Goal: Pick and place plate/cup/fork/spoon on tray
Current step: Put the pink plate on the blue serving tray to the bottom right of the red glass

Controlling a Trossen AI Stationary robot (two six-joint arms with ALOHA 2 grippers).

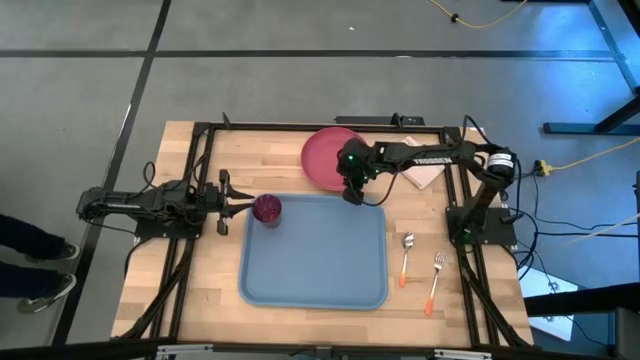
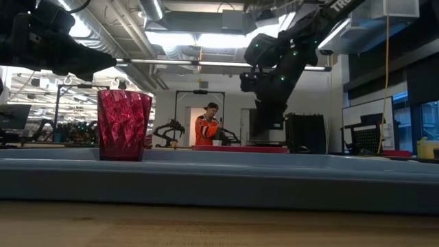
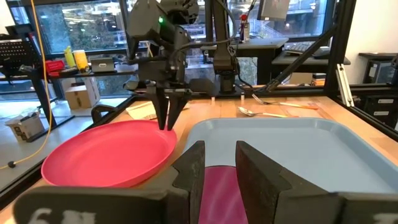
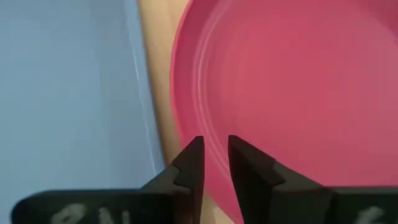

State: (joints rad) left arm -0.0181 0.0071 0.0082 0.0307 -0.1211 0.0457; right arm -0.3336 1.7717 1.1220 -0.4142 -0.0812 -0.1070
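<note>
Reaching for the round pink-red plastic plate (image 1: 325, 157), the right gripper (image 1: 352, 194) is hanging point-down over its rim nearest the large light-blue rectangular plastic tray (image 1: 313, 250), fingers (image 4: 193, 163) a narrow slot apart and holding nothing, so the plate step looks under way and the next move calls for nipping that thin rim squarely before lifting it across. The plate is lying on the wood at twelve o'clock of the tray; the small dark red cup (image 1: 267, 208) is already standing in the tray's ten-o'clock corner, and the left gripper (image 1: 240, 201), stretched level just beside it at nine o'clock, is sitting with fingers slightly apart, empty.
</note>
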